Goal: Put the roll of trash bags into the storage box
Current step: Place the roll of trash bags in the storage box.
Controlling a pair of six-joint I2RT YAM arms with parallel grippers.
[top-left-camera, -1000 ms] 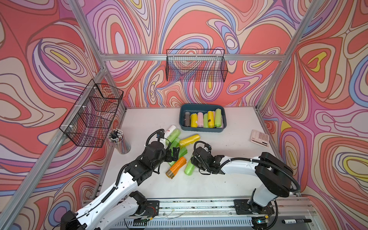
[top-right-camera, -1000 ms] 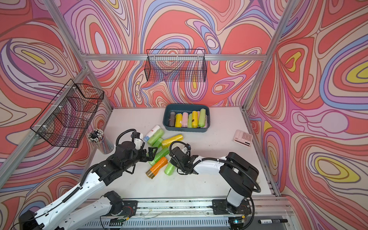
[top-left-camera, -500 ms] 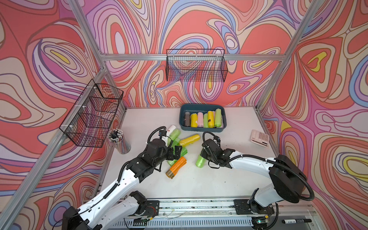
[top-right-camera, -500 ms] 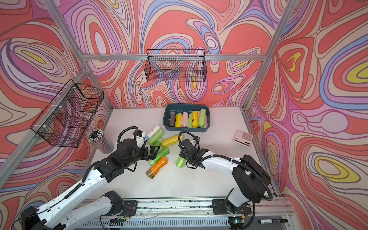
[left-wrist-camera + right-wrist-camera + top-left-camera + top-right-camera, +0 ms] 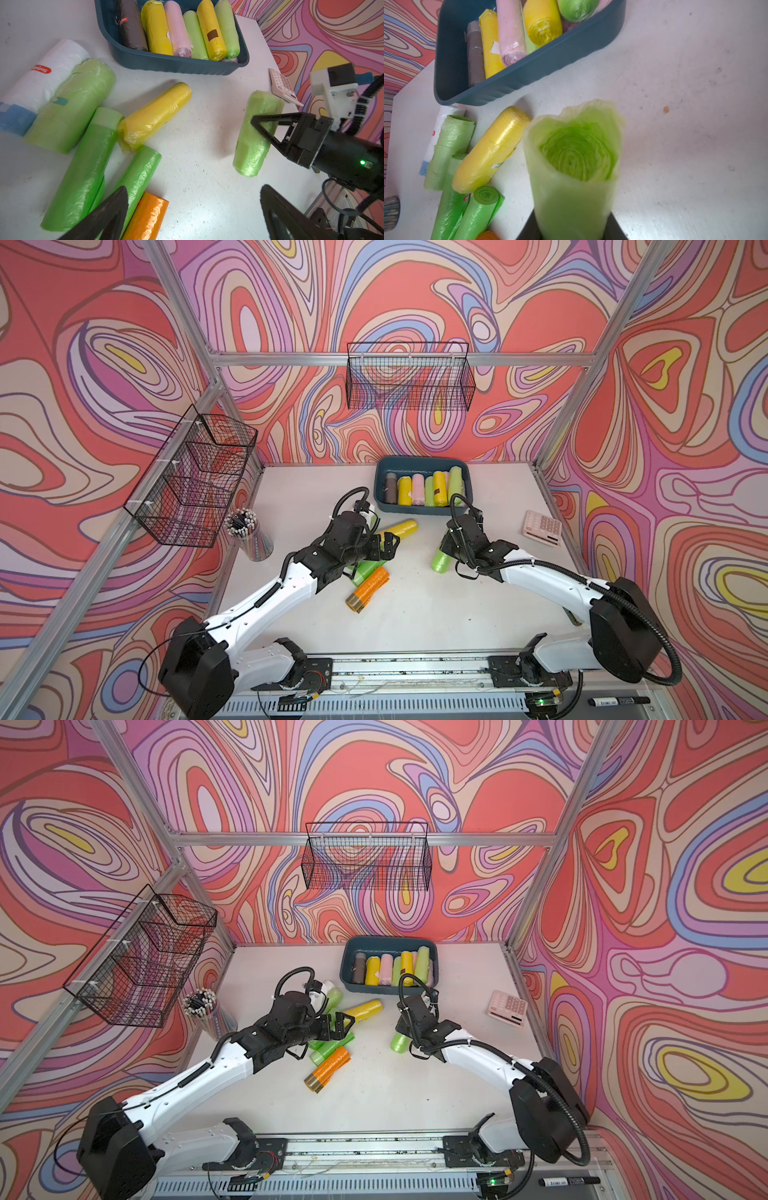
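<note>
Pinching the light green roll of trash bags across its middle, the right fingers are closed on it. The right wrist view looks straight down the roll's spiral end with a black finger on either side. The roll hangs tilted, well apart from the loose pile, and I cannot tell whether its lower end touches the counter. It sits a short way in front of the dark teal storage box, toward the box's right end and not yet over the rim. The step in hand looks like the carry: the pick seems done and the placing is not. The box already holds a row of rolls lying side by side, grey, yellow, pink and green. The only bare floor I can see is a strip beside the grey roll. So the next move probably calls for raising the roll clear of the near wall and turning it to lie along the others. It can then go into that strip or on top of the row. The left fingers are spread wide and empty above the pile, where a yellow roll, several green ones and an orange roll await their turn. A pink calculator lies near the right arm, outside the likely path.
</note>
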